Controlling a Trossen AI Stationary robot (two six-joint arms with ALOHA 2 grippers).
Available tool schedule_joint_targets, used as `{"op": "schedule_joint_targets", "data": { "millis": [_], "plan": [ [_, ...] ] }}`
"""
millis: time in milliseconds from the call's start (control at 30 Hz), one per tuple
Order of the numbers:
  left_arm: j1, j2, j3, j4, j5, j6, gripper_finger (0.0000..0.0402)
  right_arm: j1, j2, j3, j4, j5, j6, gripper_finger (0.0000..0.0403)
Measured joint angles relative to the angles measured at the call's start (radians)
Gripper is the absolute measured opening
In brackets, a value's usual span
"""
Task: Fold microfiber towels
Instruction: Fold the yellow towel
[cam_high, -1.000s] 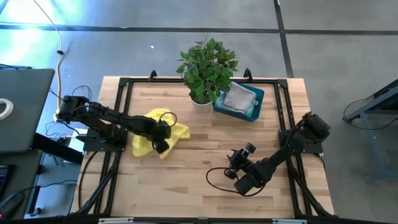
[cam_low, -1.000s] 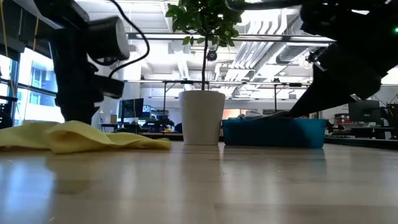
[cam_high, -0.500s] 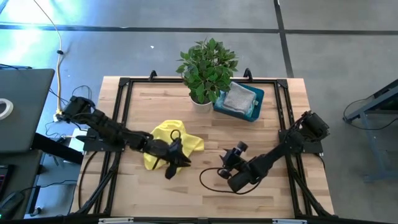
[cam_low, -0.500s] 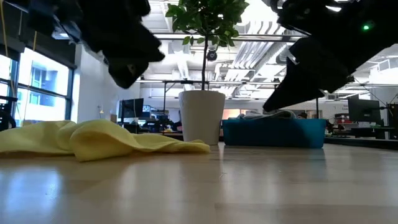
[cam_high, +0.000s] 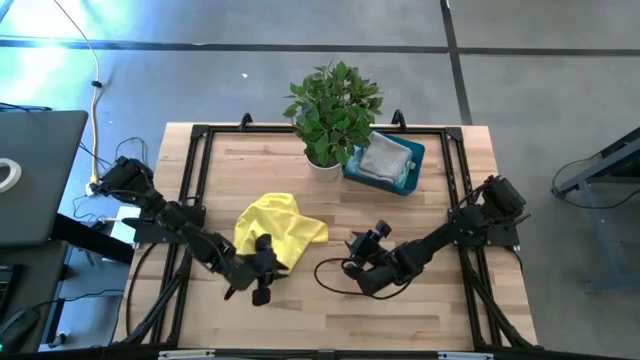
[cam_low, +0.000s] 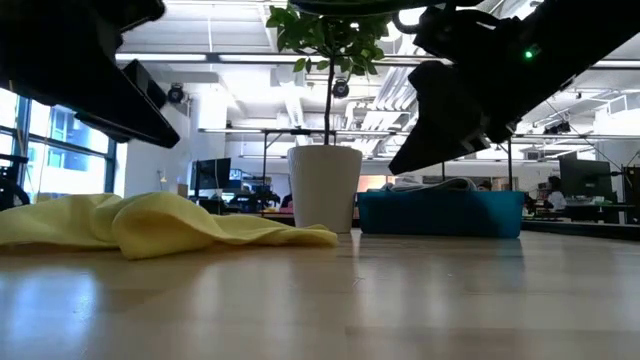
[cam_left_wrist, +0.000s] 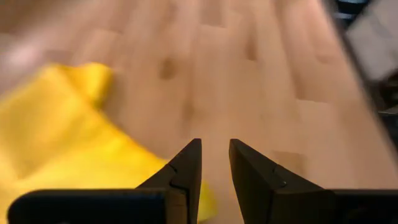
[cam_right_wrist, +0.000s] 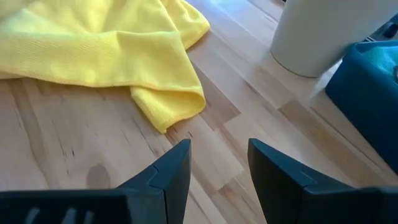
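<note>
The left arm reaches in low from its side, bent like an elbow. Its left pincer sits near the front, with its two dark fingers a little apart and nothing between them. The right arm stretches toward the middle. Its right pincer has its fingers partly open, holding nothing.

Two dark, slender six-joint arms — matte black links with boxy joints. A thin black cable loops beside the right arm. Each wedge-shaped black two-finger gripper shows stepped inner edges — a green light glows on one housing.
</note>
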Motion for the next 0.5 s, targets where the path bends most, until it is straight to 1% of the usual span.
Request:
{"op": "schedule_joint_targets", "data": {
  "millis": [100, 167, 233, 300, 400, 500],
  "plan": [
    [-0.043, 0.0, 0.0, -0.04, -0.151, -0.001, 0.0074, -0.004, 0.0, 0.0, 0.015, 0.001, -0.015, 0.0153],
    [-0.063, 0.002, 0.0, -0.036, -0.204, -0.007, 0.0074, -0.007, 0.0, 0.0, 0.016, 0.001, -0.012, 0.0153],
    [-0.077, 0.016, 0.001, -0.022, -0.202, -0.018, 0.0076, -0.006, 0.0, 0.0, 0.017, -0.001, -0.012, 0.0153],
    [-0.089, 0.036, 0.008, -0.024, -0.173, -0.035, 0.0084, -0.006, 0.0, 0.0, 0.015, -0.007, -0.012, 0.0153],
    [-0.105, 0.089, 0.042, -0.033, -0.152, -0.071, 0.0109, -0.007, 0.0, 0.0, 0.018, -0.019, -0.014, 0.0153],
    [-0.114, 0.153, 0.097, -0.051, -0.151, -0.056, 0.0141, -0.011, 0.0, -0.001, 0.019, -0.026, -0.014, 0.0153]
  ]
}}
